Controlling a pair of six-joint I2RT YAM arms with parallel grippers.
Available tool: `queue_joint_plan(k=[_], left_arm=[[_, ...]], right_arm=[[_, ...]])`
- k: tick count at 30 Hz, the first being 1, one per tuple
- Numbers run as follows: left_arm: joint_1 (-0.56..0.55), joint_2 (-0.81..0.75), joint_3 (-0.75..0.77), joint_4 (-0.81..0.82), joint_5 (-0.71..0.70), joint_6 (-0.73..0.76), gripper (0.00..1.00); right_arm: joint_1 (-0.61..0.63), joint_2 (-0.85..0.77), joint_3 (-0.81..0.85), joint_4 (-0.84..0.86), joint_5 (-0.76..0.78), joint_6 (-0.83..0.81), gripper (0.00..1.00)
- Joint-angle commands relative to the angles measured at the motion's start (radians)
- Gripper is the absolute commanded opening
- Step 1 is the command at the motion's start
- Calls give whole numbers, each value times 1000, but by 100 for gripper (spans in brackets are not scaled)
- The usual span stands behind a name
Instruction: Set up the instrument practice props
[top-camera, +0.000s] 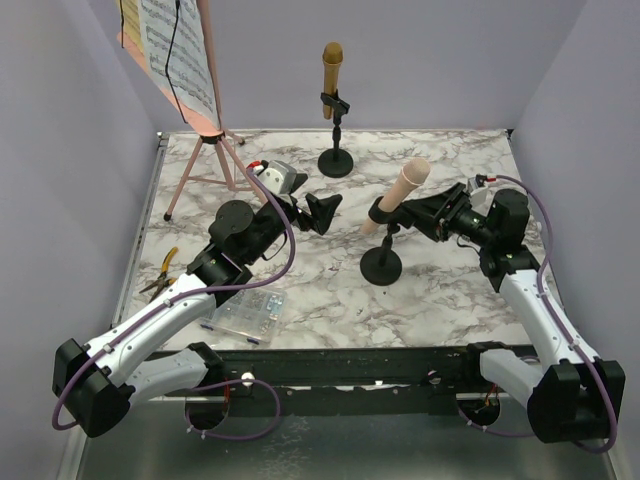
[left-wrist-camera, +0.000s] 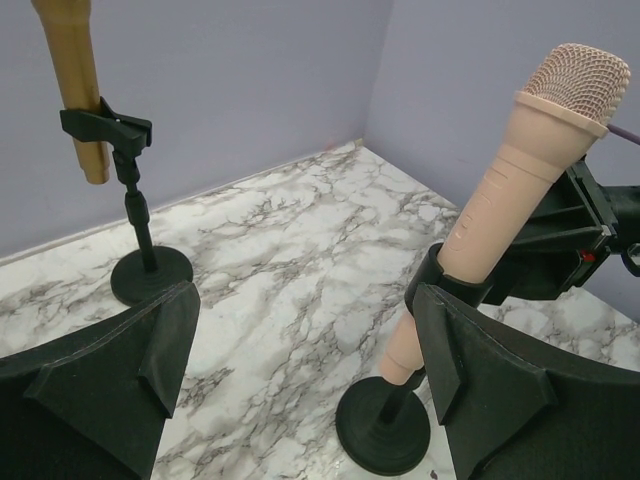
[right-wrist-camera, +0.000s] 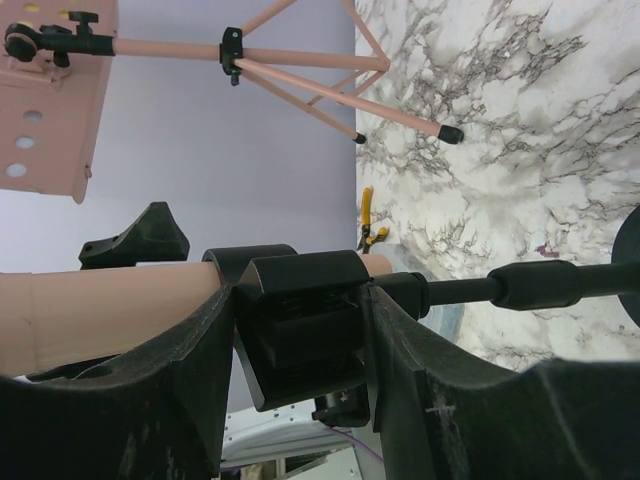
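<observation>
The pink microphone (top-camera: 402, 190) sits in the clip of the near stand (top-camera: 381, 264), right of the desk's (top-camera: 450, 300) middle. Its long axis is tilted, with the head up toward the far right and the tail down toward the near left.

The right tool (top-camera: 407, 211) reaches in from the right, level with the clip. The right wrist view shows it closed on that black clip, just beside the microphone body.

The left tool (top-camera: 322, 213) lies to the microphone's left. It is wide open, holds nothing and faces the microphone across a gap.

The right arm is the one in contact, so straightening the tilted microphone probably falls to it. The gold microphone (top-camera: 332, 65) stands upright at the far middle.
</observation>
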Motion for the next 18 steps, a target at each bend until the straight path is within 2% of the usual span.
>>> queue_joint_plan(k=[1, 7, 10, 13, 18], left_arm=[[-5, -2, -12, 15, -10, 3, 95], [-7, -8, -16, 14, -22, 9, 95], [-6, -3, -13, 13, -15, 6, 95], [-7, -3, -12, 14, -8, 0, 95], [-6, -11, -12, 13, -13, 5, 95]], right_arm=[[5, 51, -10, -115, 38, -43, 0], [5, 54, -46, -97, 21, -23, 0], [6, 50, -48, -22, 6, 8, 0], [5, 85, 26, -15, -9, 14, 0], [4, 126, 158, 110, -56, 120, 0]])
